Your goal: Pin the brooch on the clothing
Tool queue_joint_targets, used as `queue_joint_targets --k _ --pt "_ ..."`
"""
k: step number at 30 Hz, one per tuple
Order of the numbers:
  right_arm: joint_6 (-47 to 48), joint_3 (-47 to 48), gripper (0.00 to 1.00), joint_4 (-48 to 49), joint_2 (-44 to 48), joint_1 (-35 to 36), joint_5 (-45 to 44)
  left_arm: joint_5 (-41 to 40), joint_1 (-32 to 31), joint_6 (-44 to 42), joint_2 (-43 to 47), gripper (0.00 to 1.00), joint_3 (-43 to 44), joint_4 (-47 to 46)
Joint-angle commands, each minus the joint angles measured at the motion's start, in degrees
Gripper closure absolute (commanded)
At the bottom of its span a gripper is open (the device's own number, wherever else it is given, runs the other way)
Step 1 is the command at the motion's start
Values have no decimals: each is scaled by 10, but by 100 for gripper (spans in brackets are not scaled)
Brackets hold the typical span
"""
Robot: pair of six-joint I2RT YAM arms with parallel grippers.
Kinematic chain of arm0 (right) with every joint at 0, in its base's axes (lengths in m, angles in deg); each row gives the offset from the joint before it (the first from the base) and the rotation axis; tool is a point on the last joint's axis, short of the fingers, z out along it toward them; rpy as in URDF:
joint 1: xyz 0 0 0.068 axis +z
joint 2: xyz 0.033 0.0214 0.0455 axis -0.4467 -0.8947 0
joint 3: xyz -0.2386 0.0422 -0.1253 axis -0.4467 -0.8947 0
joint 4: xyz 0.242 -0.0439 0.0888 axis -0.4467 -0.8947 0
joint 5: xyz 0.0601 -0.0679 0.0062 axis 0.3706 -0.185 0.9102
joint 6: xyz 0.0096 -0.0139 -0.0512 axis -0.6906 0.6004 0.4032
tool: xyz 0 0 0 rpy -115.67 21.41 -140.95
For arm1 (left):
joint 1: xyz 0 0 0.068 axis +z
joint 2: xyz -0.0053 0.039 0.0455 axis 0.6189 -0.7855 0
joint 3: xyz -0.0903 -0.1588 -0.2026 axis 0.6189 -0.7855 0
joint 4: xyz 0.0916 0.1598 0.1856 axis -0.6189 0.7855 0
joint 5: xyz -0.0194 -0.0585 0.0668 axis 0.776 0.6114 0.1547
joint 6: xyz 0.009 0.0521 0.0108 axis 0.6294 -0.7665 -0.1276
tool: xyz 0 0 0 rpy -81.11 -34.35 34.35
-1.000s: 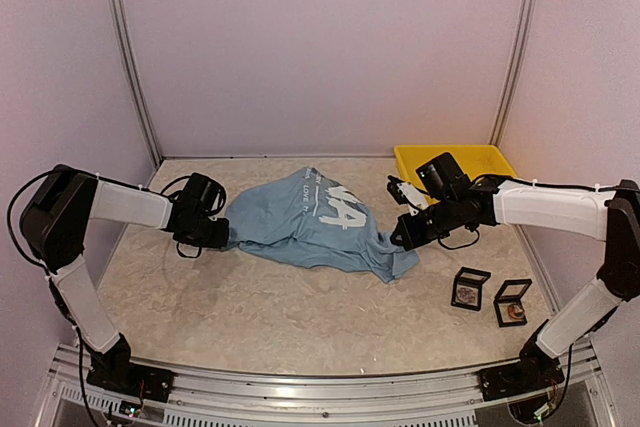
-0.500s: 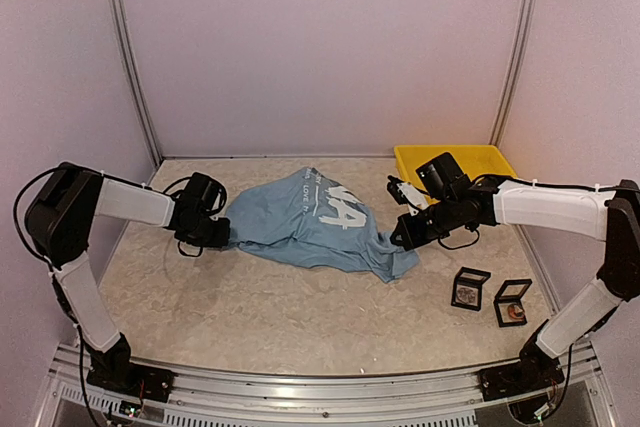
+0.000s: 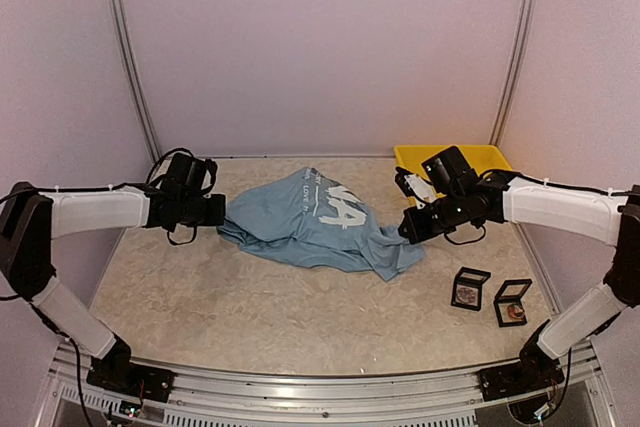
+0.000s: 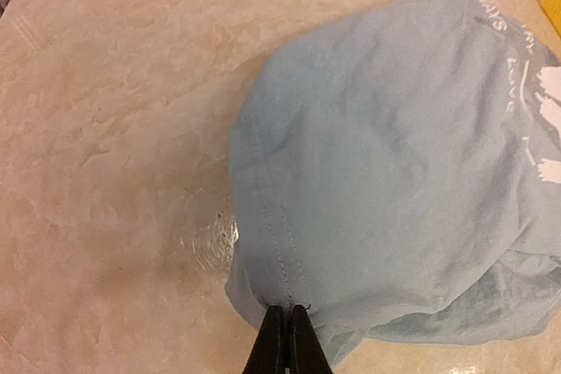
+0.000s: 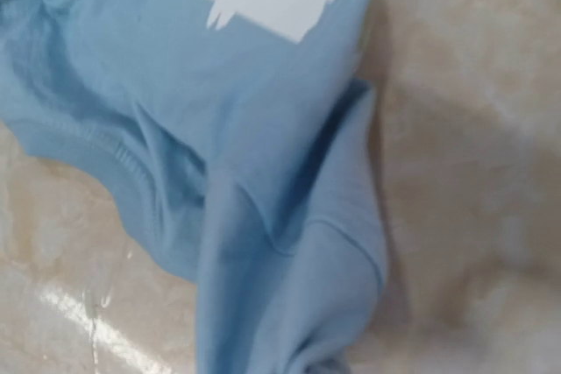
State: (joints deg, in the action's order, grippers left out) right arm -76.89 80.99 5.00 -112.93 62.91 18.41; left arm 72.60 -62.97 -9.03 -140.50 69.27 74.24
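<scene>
The light blue T-shirt (image 3: 310, 222) with white lettering lies crumpled at the table's middle. My left gripper (image 3: 222, 212) is at its left edge. In the left wrist view the left gripper (image 4: 287, 326) is shut on the shirt's stitched hem (image 4: 279, 251). My right gripper (image 3: 408, 231) is at the shirt's right edge. In the right wrist view the cloth (image 5: 289, 243) bunches toward the bottom middle and hides the fingers. Two open black boxes (image 3: 470, 288) (image 3: 512, 301) hold round brooches at the front right.
A yellow bin (image 3: 470, 156) stands at the back right, behind my right arm. White walls close the back and sides. The table surface (image 3: 250, 317) is beige marble.
My left gripper has risen and shut on the shirt's left hem. My right gripper has risen slightly, still at the shirt's right edge.
</scene>
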Motion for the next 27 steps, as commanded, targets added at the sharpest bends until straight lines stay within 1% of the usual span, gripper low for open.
queue_joint_targets --k 1,7,14,17,21,23,25,27 --pt "8 45 100 -24 33 4 -39 -26 -12 5 74 100 17 2" --pt "30 121 100 -66 54 -2 -86 -57 -24 -5 150 100 53 49" --pt "67 242 100 -110 67 -10 -93 -110 -29 -5 251 100 106 98" --pt "63 256 100 -128 73 -11 -88 -123 -32 11 286 100 109 125" --pt "47 234 100 -138 90 -11 -75 -121 -32 30 329 100 92 151" --pt "45 219 100 -122 86 -14 -67 -122 -26 33 333 100 77 147" --pt "56 221 100 -84 57 -29 -35 -103 -6 33 312 100 67 117" --pt "76 274 100 -44 -6 -53 0 -81 24 26 269 100 92 81"
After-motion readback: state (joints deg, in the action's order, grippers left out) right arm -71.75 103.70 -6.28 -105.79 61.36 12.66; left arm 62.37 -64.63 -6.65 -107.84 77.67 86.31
